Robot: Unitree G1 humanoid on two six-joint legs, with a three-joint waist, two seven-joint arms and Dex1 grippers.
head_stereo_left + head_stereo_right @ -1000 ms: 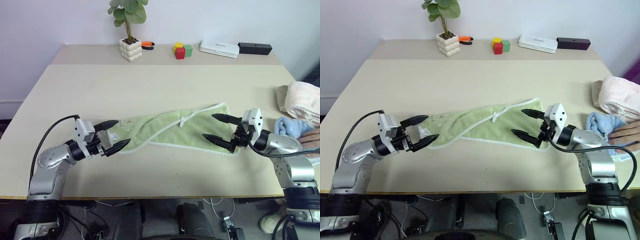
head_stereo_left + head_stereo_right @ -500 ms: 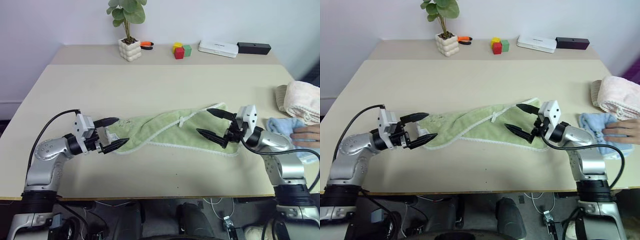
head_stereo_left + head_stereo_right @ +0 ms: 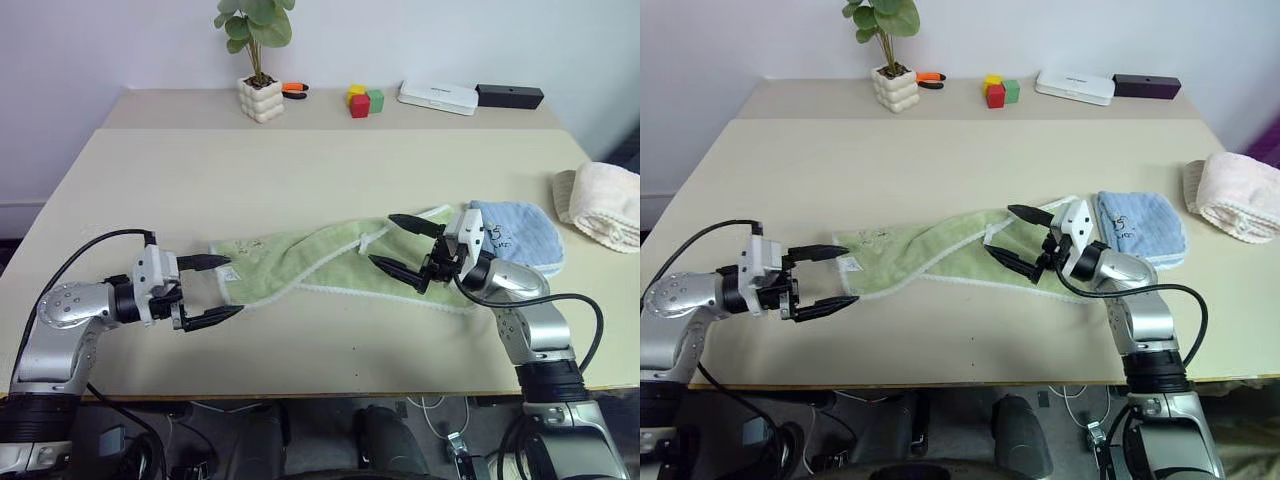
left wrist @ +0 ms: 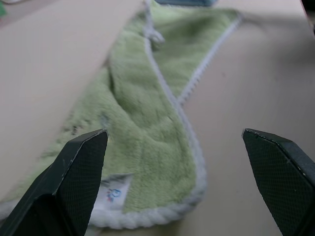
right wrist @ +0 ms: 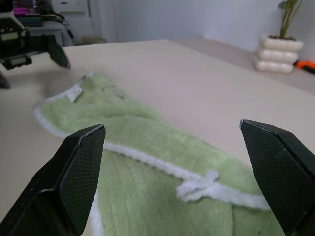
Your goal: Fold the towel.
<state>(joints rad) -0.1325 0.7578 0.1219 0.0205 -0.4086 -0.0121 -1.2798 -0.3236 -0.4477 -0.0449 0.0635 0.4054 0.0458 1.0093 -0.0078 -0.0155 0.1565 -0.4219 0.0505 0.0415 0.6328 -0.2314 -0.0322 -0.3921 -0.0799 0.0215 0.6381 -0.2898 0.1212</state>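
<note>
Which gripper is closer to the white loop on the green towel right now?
Right. The right gripper hovers open just beside the white loop; the left gripper is open at the towel's far end.

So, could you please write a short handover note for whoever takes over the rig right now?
Left gripper: open, holding nothing, at the towel's near-left end.
Right gripper: open, holding nothing, above the towel's right end.
The towel lies stretched out and twisted on the table, not folded. A light blue towel lies at its right end.
Done: nothing of the fold.
Left: grasp the ends, fold.
</note>
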